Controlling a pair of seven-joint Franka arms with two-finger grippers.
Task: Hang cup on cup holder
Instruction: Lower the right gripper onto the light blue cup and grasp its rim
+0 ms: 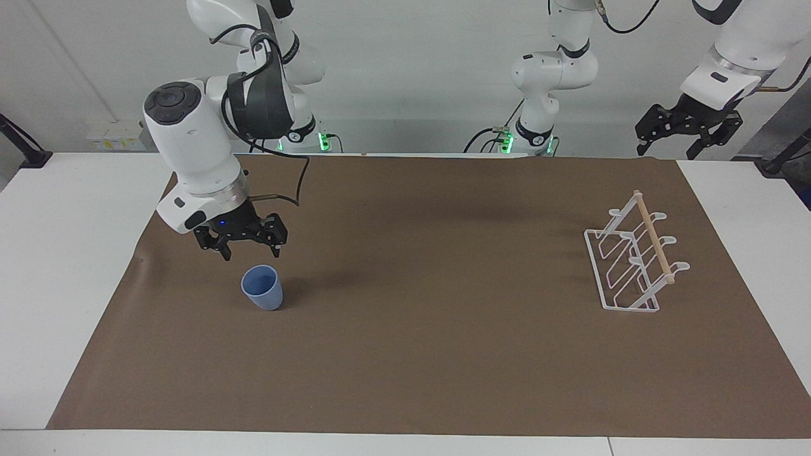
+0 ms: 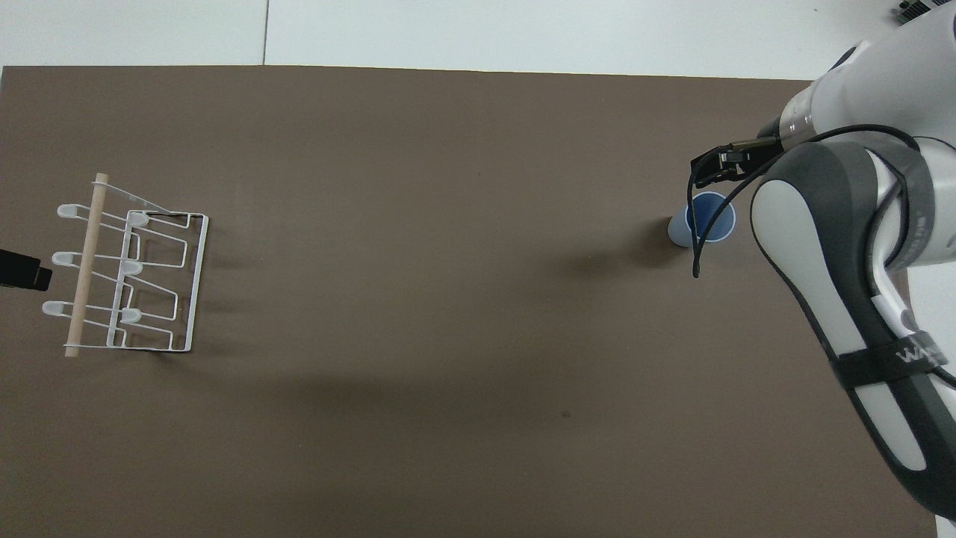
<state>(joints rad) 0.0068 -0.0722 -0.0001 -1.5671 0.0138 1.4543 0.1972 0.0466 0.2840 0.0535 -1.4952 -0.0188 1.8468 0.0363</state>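
Brown matting [image 1: 405, 354] is lying bare along the facing view's lower edge, and the cup [image 1: 262, 287] is standing upright on it, mouth up, toward the right arm's end of the table. High above the cup's rim the right gripper [image 1: 241, 239] is hanging with its fingers spread wide and holding nothing, so the reach looks to be the step in hand; the next move calls for lowering squarely around the cup's wall before closing. Well apart, toward the left arm's end, the cup holder [image 1: 635, 262] is sitting with its pegs bare, and the left gripper [image 1: 689, 130] is waiting raised near its base, open and empty.

From overhead, the right gripper [image 2: 723, 163] is showing over the cup [image 2: 708, 219], while the cup holder [image 2: 127, 280] is sitting across a wide stretch of unobstructed mat [image 2: 448, 261], giving the carry ample room.
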